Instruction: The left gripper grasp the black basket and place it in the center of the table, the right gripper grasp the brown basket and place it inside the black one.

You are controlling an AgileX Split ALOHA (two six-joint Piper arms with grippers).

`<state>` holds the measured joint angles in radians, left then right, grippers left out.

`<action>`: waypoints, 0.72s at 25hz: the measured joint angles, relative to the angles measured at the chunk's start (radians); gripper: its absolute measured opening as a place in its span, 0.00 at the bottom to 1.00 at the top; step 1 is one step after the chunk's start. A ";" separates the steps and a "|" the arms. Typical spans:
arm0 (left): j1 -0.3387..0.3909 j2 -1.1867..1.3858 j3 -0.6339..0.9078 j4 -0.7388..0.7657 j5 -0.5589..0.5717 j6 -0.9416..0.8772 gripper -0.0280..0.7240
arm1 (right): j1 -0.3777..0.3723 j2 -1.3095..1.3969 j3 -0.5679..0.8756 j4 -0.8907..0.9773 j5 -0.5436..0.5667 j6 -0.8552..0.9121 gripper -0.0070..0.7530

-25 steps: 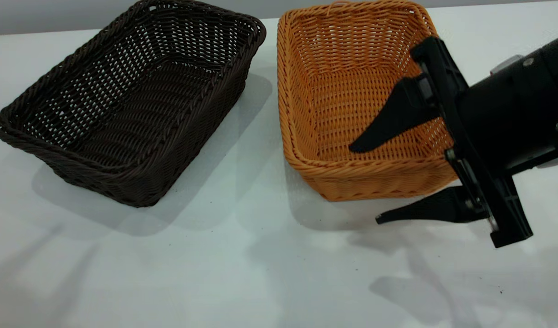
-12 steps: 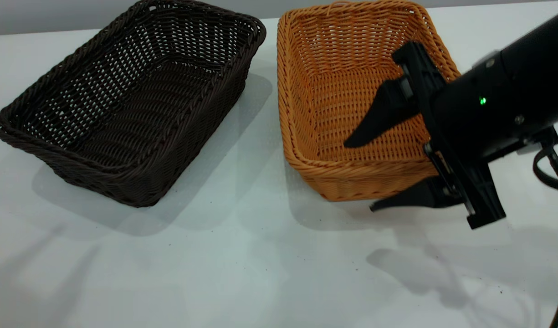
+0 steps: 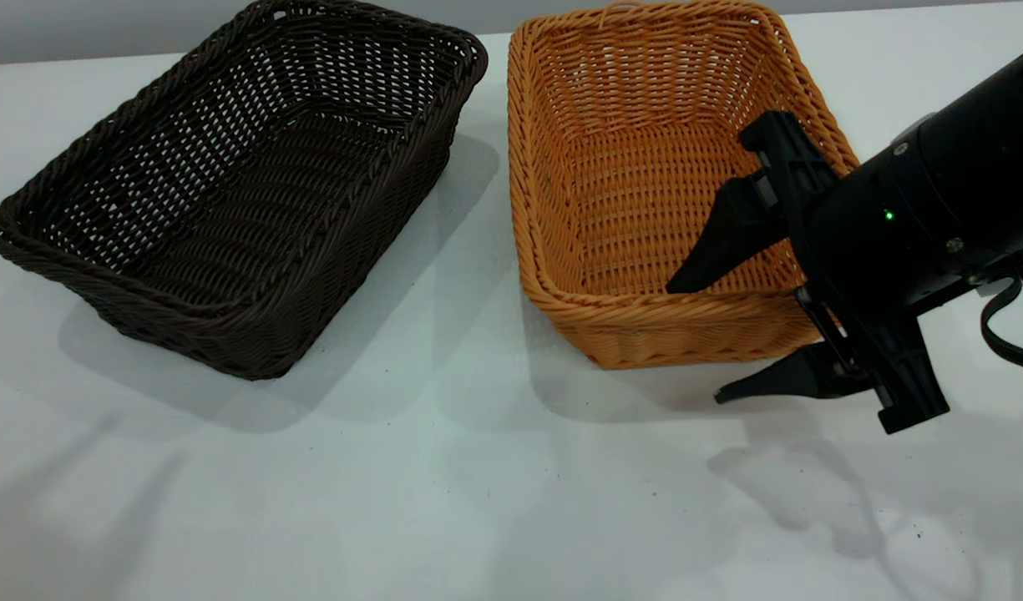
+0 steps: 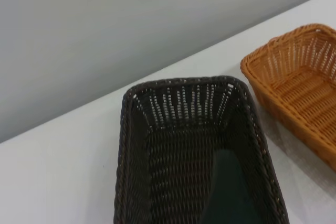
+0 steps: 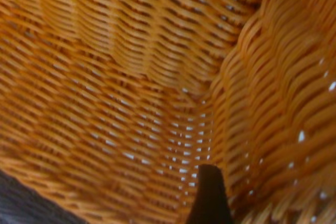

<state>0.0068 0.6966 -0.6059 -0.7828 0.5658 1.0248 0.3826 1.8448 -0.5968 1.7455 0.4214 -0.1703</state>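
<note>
The black basket (image 3: pixel 235 192) rests on the table (image 3: pixel 444 484) at the left, and the brown basket (image 3: pixel 645 167) stands right beside it. My right gripper (image 3: pixel 695 344) is open astride the brown basket's near wall, close to its right corner. One finger (image 3: pixel 720 242) is inside and the other (image 3: pixel 778 380) is outside, low by the table. The right wrist view shows brown weave (image 5: pixel 131 87) and one dark finger (image 5: pixel 209 198). In the left wrist view a dark finger (image 4: pixel 228 192) hangs over the black basket (image 4: pixel 184 145) by one long wall; the brown basket (image 4: pixel 299 82) lies beyond.
A grey wall (image 4: pixel 131 35) runs behind the table's far edge. Bare pale tabletop stretches in front of both baskets. A black cable (image 3: pixel 1008 334) loops under the right arm.
The right gripper has shifted right and a little lower along the brown basket's near wall, its fingers slightly closer together. Neither basket has moved.
</note>
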 joint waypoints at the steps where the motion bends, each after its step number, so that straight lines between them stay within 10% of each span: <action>1: 0.000 0.000 0.002 0.000 -0.001 0.000 0.60 | 0.000 0.000 0.000 0.000 -0.013 0.003 0.69; 18: 0.000 0.000 0.002 -0.001 -0.009 0.000 0.60 | 0.059 0.090 -0.100 -0.001 -0.094 0.051 0.65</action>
<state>0.0068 0.6966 -0.6039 -0.7837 0.5566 1.0248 0.4418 1.9344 -0.6973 1.7448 0.3272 -0.1192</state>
